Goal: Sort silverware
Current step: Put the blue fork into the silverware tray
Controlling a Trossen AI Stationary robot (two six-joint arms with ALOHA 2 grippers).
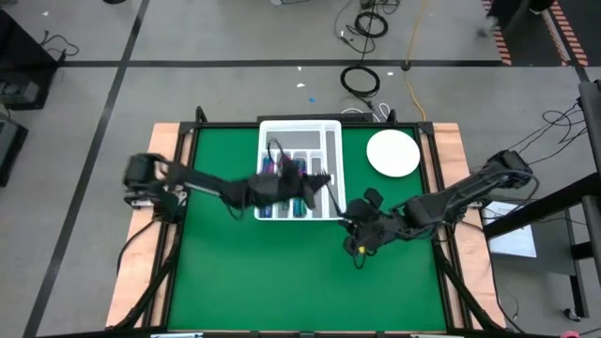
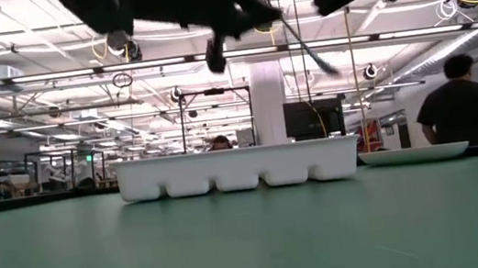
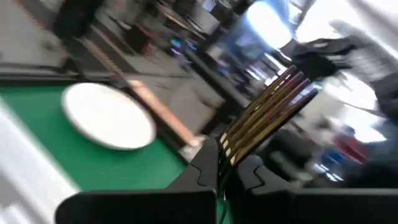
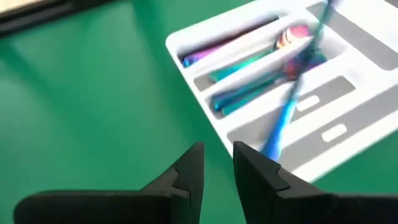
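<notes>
My left gripper (image 1: 317, 180) hangs over the near right part of the white compartmented tray (image 1: 300, 125), shut on an iridescent fork (image 3: 267, 112). The fork's handle (image 2: 306, 46) slants down toward the tray's near right corner and shows blurred blue in the right wrist view (image 4: 286, 118). Several more iridescent pieces (image 4: 249, 62) lie in the tray's long compartments. My right gripper (image 1: 352, 230) hovers just off the tray's near right corner, fingers slightly apart (image 4: 216, 158) with nothing between them. My left gripper (image 3: 229, 163) pinches the fork between its two fingers, which point roughly level toward the table's right side. The tined end (image 3: 289, 84) sticks out past the fingertips. The fork is lifted clear above the tray, tilted, with its handle slanting down below the gripper.
A round white plate (image 1: 392, 153) sits on the green mat right of the tray's far end. Open green mat (image 1: 282, 272) stretches in front of the tray to the near edge. A person (image 2: 467, 108) stands in the room beyond the table.
</notes>
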